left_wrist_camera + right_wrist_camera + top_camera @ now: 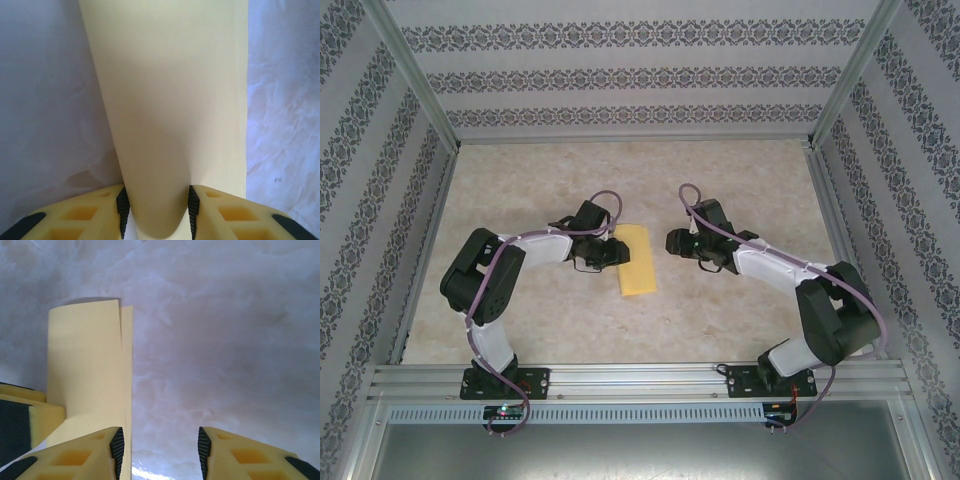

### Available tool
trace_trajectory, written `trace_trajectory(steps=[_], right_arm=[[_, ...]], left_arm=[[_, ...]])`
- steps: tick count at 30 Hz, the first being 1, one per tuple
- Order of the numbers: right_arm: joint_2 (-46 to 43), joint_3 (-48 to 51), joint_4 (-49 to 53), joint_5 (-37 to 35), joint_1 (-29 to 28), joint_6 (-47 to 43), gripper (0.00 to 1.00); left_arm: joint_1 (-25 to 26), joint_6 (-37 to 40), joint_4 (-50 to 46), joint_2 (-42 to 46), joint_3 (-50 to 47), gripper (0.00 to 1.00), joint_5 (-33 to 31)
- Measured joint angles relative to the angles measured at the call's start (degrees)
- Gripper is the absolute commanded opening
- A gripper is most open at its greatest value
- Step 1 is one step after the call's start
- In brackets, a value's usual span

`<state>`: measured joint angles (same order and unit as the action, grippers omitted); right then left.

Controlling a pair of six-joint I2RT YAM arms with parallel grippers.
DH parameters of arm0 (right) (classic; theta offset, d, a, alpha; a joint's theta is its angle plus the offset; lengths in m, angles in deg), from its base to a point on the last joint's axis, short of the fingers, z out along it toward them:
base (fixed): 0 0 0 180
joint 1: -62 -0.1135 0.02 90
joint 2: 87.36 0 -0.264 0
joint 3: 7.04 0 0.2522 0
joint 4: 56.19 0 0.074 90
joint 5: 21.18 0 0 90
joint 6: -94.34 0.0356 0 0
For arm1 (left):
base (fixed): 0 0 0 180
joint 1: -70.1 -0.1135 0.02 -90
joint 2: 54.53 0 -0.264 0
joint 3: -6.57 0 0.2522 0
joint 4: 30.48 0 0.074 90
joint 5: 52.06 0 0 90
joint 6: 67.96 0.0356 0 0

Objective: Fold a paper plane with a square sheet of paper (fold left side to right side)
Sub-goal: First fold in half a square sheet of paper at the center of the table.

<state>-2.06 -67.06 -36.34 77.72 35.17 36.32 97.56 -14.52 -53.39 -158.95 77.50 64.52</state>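
Now left fingers (123,207) stand parted over the folded sheet (165,100) (right fingers (116,445) parted, empty, beside it).

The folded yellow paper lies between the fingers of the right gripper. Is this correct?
No: the folded yellow paper lies between the fingers of the left gripper, as the left wrist view shows. The right gripper stands open over the table, beside the paper.
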Motion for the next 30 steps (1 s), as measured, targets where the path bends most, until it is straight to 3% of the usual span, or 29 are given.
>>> trace_trajectory(steps=[19, 30], right_arm=[[-2.0, 0.7, 1.1, -0.7, 0.5, -0.9, 0.46], [-4.3, 1.3, 1.2, -0.7, 0.5, -0.9, 0.58]], left_arm=[[1.1, 1.9, -5.7, -1.7, 4.2, 0.46, -1.8], [1.3, 2.1, -7.3, -2.4, 5.4, 0.46, -2.2]])
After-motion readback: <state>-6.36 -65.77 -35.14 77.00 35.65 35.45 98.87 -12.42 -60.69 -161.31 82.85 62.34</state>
